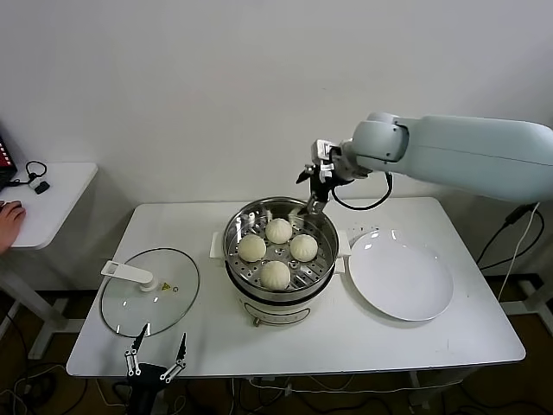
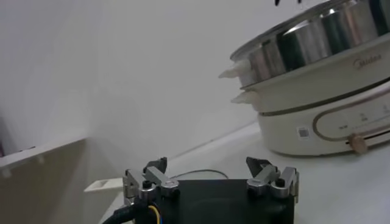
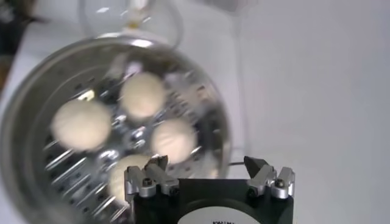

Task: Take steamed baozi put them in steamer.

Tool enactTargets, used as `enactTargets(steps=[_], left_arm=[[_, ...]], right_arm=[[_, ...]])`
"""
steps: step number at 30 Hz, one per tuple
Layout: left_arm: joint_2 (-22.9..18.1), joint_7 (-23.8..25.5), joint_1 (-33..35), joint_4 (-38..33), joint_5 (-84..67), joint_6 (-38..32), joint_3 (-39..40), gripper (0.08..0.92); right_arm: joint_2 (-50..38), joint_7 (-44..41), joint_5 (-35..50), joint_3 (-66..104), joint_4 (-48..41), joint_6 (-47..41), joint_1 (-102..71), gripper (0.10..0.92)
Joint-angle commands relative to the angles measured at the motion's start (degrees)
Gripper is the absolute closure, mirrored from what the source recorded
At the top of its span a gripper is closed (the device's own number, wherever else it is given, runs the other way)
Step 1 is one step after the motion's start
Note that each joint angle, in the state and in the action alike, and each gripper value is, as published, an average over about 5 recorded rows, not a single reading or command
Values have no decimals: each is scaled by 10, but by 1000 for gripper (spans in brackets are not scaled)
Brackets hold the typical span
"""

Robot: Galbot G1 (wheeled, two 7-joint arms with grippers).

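Several steamed baozi sit on the perforated tray inside the shiny steel steamer at the table's middle. My right gripper hangs open just above the steamer's far right rim, holding nothing. Its wrist view looks down past the open gripper onto the baozi in the steamer. My left gripper is parked open at the table's front left edge, empty. In its wrist view the open left gripper faces the steamer from the side.
A round white plate lies to the right of the steamer. A glass lid with a white handle lies to its left. A small side table stands at far left, with a person's hand at its edge.
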Motion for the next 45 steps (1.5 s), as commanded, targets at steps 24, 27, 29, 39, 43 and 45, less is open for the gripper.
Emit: enactTargets(steps=[24,27,29,39,43,45], left_arm=[[-3,4,-18,3,-3,-1,5,177],[-4,4,-16,3,-3,-2,5,177],[-4,3,-16,4,-2,-4,5,177],[-4,-1,-16,11,-3,-9,3,177],[-4,-2,-17,10,-3,-9,4,177],[-4,-2,-18,9,-3,-9,5,177]], right_arm=[[-82,379,-260,1231,346,194,-1183,203],[-8,348,-271,1286,352,259,-1256,203],[46,328,-277,1312,353,302,-1303,203],[229,289,-308,1316,352,451,-1411,203],[251,283,-325,1297,352,479,-1429,203],[260,283,-330,1288,351,489,-1434,203]])
